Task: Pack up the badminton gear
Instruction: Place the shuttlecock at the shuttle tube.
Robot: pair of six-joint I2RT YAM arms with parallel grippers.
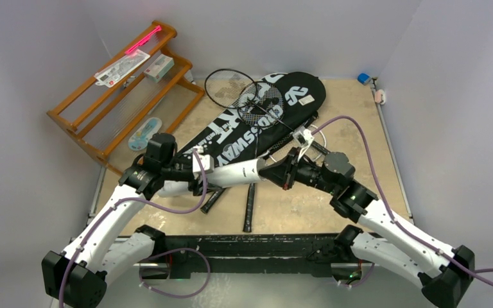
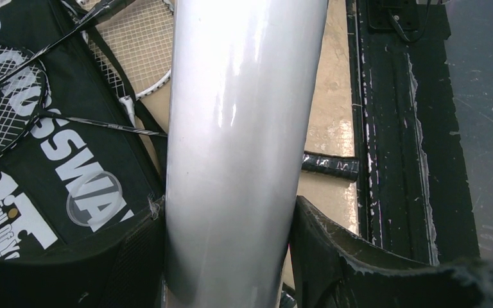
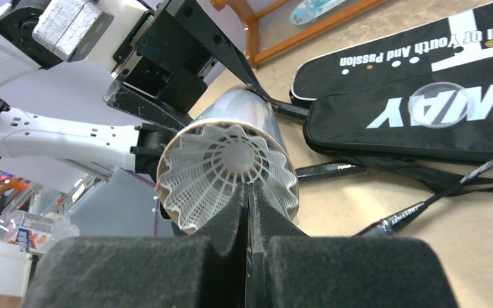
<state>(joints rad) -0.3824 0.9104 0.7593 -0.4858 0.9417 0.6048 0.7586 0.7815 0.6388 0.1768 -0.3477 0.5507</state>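
Note:
My left gripper [image 1: 196,170] grips the long white tube [image 1: 231,173], holding it level above the table; both fingers [image 2: 334,256] press the tube's sides [image 2: 244,128]. A white shuttlecock [image 3: 224,167] sits in the tube's open mouth, skirt facing out. My right gripper [image 3: 249,192] is shut, with nothing between its pads, its tips against the skirt. Two black covers, "SPORT" [image 1: 289,96] and "CROSSWAY" [image 1: 228,138], lie overlapped behind. The rackets rest across them, heads [image 1: 231,86] at the back and black handles [image 1: 249,208] toward me.
An orange-brown wooden rack [image 1: 122,96] stands at the back left, carrying small packets [image 1: 122,67] and a pink stick [image 1: 142,40]. A small blue item [image 1: 364,78] lies in the far right corner. The black base rail [image 1: 250,247] runs along the near edge.

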